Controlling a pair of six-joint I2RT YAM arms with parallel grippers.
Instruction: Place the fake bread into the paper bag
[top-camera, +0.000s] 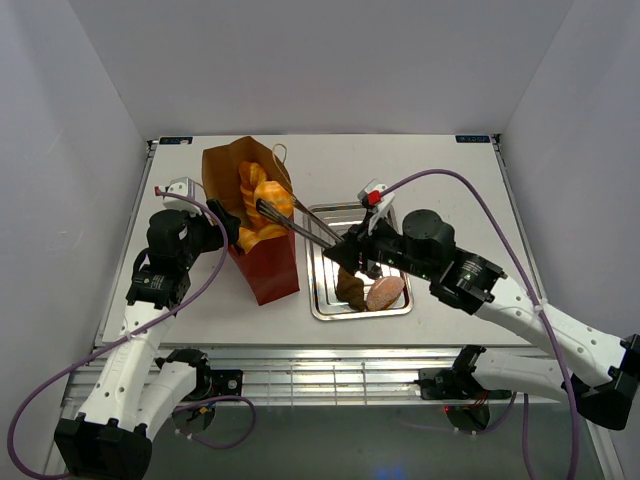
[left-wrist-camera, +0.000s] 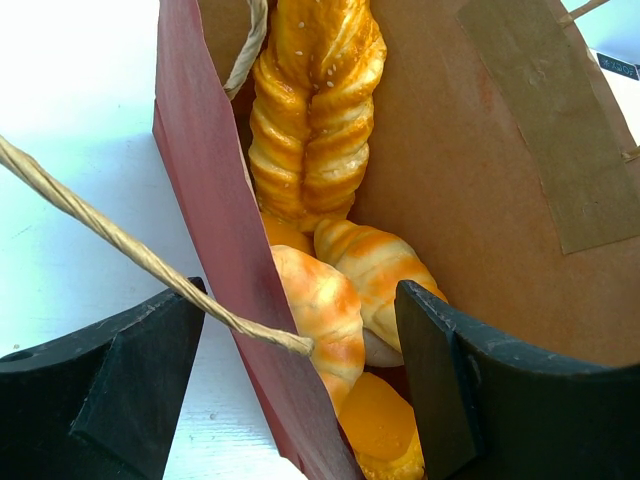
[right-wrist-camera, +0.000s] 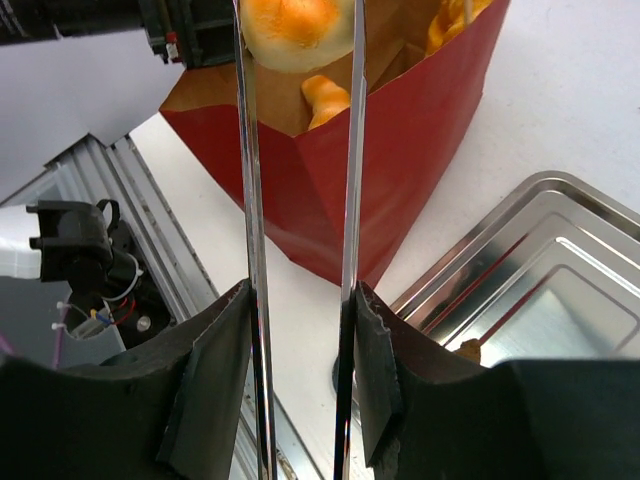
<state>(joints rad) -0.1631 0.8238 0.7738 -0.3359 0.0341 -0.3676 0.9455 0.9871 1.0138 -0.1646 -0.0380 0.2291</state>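
1. The right gripper (right-wrist-camera: 300, 320) is shut tight on the tongs (right-wrist-camera: 350, 150), with one finger pressing each side.
2. At their far end, the tongs pinch a round roll (right-wrist-camera: 295, 28). The roll is right at the open top of the paper bag (right-wrist-camera: 400, 150).
3. The left gripper (left-wrist-camera: 300, 340) is open wide. One finger is outside the bag's red side and one is inside, with the wall between them.
4. Inside the bag is more fake bread: a long braided loaf (left-wrist-camera: 315, 110) and, next to it, croissants (left-wrist-camera: 375, 265). All of it is golden-orange.
5. The bag stands on the white table (top-camera: 450, 190), just beside the silver tray (top-camera: 322, 300).
6. A dark brown bread (top-camera: 350, 288) and a pinkish bread (top-camera: 385, 293) lie side by side at the near end of the tray.
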